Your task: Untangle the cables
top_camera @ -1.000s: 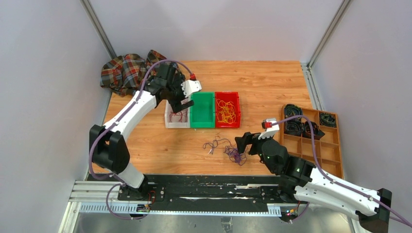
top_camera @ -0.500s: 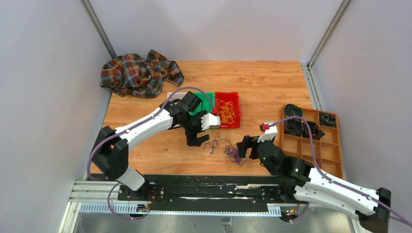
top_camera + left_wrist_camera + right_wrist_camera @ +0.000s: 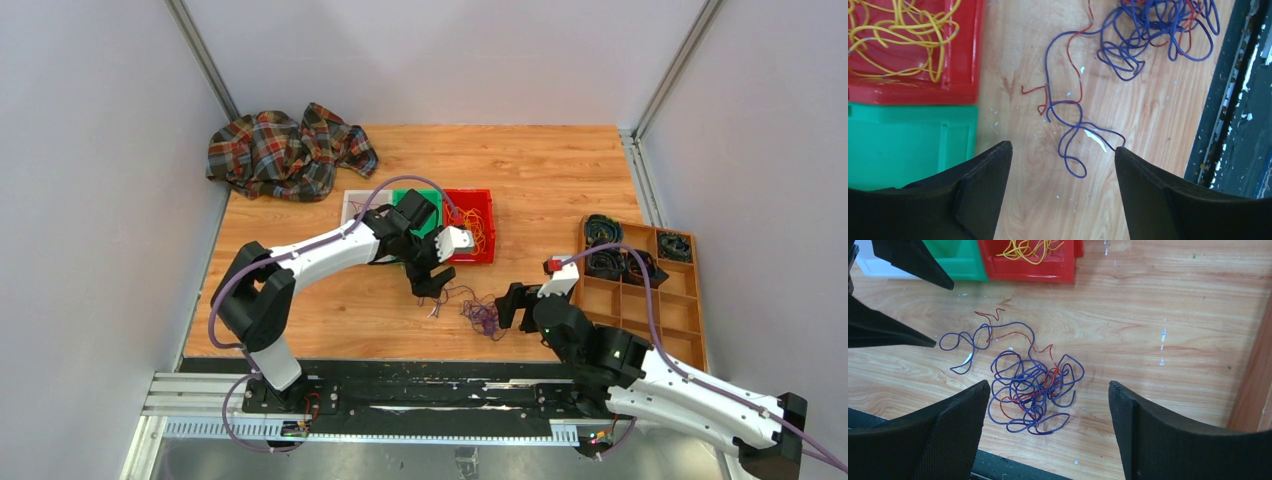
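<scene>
Reaching out over the table point(image 3: 560, 170), the left gripper point(image 3: 432, 277) now hangs just above the loose end point(image 3: 1073, 145) of the tangle of cables point(image 3: 482, 318). A second ago it was far back over the white bin point(image 3: 350, 200), close to the checked cloth point(image 3: 285, 150). Half a second ago it was in front of the green bin point(image 3: 408, 197). Now it has come nearer to the arms' bases and more to the right.

In the left wrist view its two black fingers point(image 3: 983, 190) stand wide apart, and nothing is held between them. A blue loop and a small white tag lie on the wood in the gap.

The tangle of cables, blue-purple and red, lies on the bare wood in front of the red bin point(image 3: 482, 215). It has not moved. More yellow cables point(image 3: 898, 35) sit in a heap inside the red bin.

The right gripper point(image 3: 512, 303) is just beside the tangle, on its right, almost where it was before. Its fingers point(image 3: 948, 440) are spread wide too, with the tangle point(image 3: 1030, 385) on the wood between them, and I cannot see them touching it.

Over at the right edge sits a wooden tray point(image 3: 680, 300) with black coils point(image 3: 603, 260) in its far boxes, the same as before.
</scene>
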You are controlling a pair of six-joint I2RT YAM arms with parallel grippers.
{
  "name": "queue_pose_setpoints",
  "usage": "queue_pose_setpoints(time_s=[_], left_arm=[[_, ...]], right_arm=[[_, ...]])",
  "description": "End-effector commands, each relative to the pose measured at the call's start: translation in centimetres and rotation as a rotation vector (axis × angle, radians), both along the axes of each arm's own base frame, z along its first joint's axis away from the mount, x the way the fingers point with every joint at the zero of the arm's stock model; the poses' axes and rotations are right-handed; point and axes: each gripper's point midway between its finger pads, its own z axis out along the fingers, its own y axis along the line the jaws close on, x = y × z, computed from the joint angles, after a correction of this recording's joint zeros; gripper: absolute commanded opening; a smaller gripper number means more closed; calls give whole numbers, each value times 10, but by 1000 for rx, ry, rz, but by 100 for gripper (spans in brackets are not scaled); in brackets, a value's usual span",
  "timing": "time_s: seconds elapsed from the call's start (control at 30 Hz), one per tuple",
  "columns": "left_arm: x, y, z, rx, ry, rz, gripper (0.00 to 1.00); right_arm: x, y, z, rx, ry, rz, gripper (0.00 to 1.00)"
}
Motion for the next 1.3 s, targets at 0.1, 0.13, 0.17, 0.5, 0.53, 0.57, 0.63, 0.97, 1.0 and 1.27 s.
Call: queue_pose_setpoints(time_s=[0.1,0.13,0.17,0.5,0.53,0.57,0.63,0.97,1.0,1.27], left_arm=[[20,-21,9,-78,-45,58,78],[24,-24,9,-86,-56,71,77],[27,-27,11,-97,-66,76,76],[36,-41,-21,-41,-38,20,60],[36,-40,-23,-39,-38,18,59],[35,-40,-23,-39,-41,15,59],[34,-40,-23,-37,-48,2,57],[30,-38,-37,-7,-55,-24,38],[29,-38,-37,-9,-53,-24,32],[25,-35,3,-37,-81,-30,2]], right_arm=[[2,-10,-8,-20,8,-44,87],[2,-10,-8,-20,7,-46,87],[2,-10,-8,-21,7,-44,87],[1,-11,-5,-7,0,-41,86],[1,-11,-5,-8,0,-42,87],[1,-12,-6,-8,0,-43,87],[0,-13,-7,-8,1,-45,87],[1,-14,-7,-9,-2,-53,84],[1,-14,-6,-7,-3,-53,84],[2,-17,-4,2,-18,-61,84]])
